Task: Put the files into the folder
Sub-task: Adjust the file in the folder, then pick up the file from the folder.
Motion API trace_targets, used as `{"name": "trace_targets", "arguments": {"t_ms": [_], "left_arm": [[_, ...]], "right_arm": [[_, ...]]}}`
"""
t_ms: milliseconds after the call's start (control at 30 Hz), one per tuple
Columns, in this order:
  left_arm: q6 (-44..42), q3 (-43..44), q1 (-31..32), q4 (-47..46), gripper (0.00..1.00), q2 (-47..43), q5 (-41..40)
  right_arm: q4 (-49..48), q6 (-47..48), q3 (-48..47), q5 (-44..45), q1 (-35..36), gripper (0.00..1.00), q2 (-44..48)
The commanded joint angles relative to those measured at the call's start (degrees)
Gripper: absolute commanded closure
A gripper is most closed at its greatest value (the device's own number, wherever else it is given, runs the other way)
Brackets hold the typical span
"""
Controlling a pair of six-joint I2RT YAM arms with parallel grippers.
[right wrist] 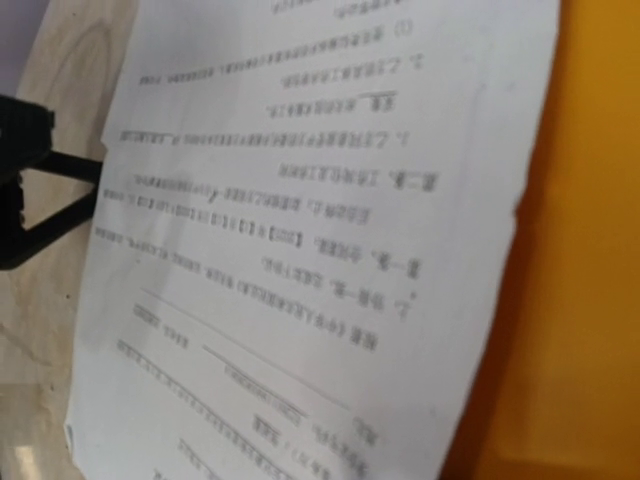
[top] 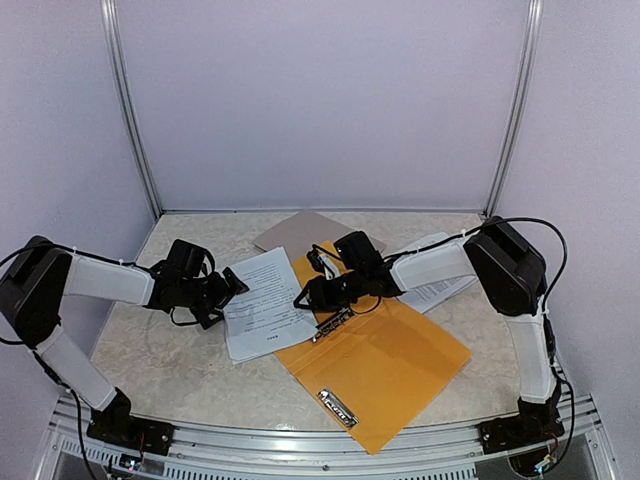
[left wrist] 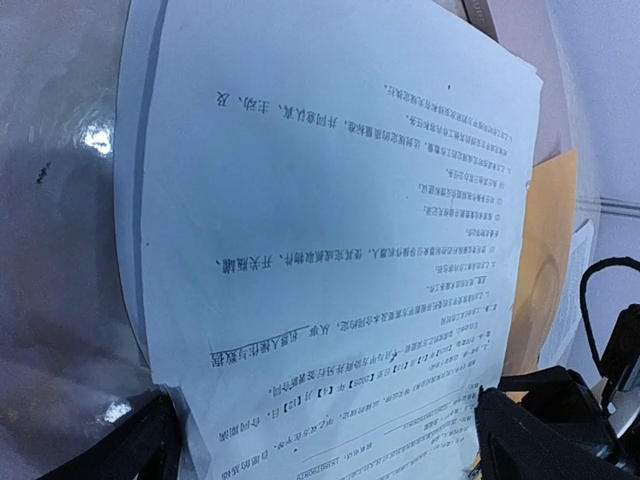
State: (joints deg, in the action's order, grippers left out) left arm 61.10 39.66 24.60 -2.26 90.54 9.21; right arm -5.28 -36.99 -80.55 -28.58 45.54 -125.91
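- The files, loose white printed paper sheets (top: 262, 300), lie flat on the pale marbled table (top: 150, 350), left of its middle. Their right edge meets or just overlaps the folder's left border, and none of them is inside yet.
- A second lot of white printed sheets (top: 447, 283) lies towards the table's right edge, partly under the right arm, beside the folder's far right side.
- The flat orange plastic folder (top: 400, 365) lies opened out from the middle to the near edge. Two metal clips (top: 338, 406) show on it, so I judge it ready to take paper.
- My left gripper (top: 236, 284) sits at the left edge of the first stack, its jaws spread wide and gripping nothing.
- My right gripper (top: 303, 296) sits at that stack's right edge, over the folder's border. Its jaws are parted and closing, not yet clenched on paper.
- The grey-brown clipboard (top: 305, 228) rests by the far edge, apart from the work.
- I judge the task barely begun: both lots of sheets are left to move in.
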Motion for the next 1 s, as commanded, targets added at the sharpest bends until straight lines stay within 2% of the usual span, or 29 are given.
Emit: {"name": "trace_targets", "arguments": {"t_ms": [0, 367, 733, 967], "left_arm": [[0.4, -2.7, 0.6, 8.5, 0.01, 3.2, 0.3], [0.2, -3.6, 0.5, 8.7, 0.01, 2.7, -0.3], [-0.2, -3.8, -0.1, 9.3, 0.01, 1.5, -0.2], [-2.1, -3.8, -1.5, 12.0, 0.01, -2.4, -0.3]], "right_arm": [[-1.1, -1.8, 2.2, -0.9, -0.7, 0.59, -0.3], [-5.7, -4.5, 3.3, -4.0, -1.1, 0.77, -0.1], [-7.7, -5.4, 3.1, -4.9, -1.2, 1.00, 0.5], [-9.4, -5.2, 3.0, -5.3, -1.4, 1.00, 2.6]]}}
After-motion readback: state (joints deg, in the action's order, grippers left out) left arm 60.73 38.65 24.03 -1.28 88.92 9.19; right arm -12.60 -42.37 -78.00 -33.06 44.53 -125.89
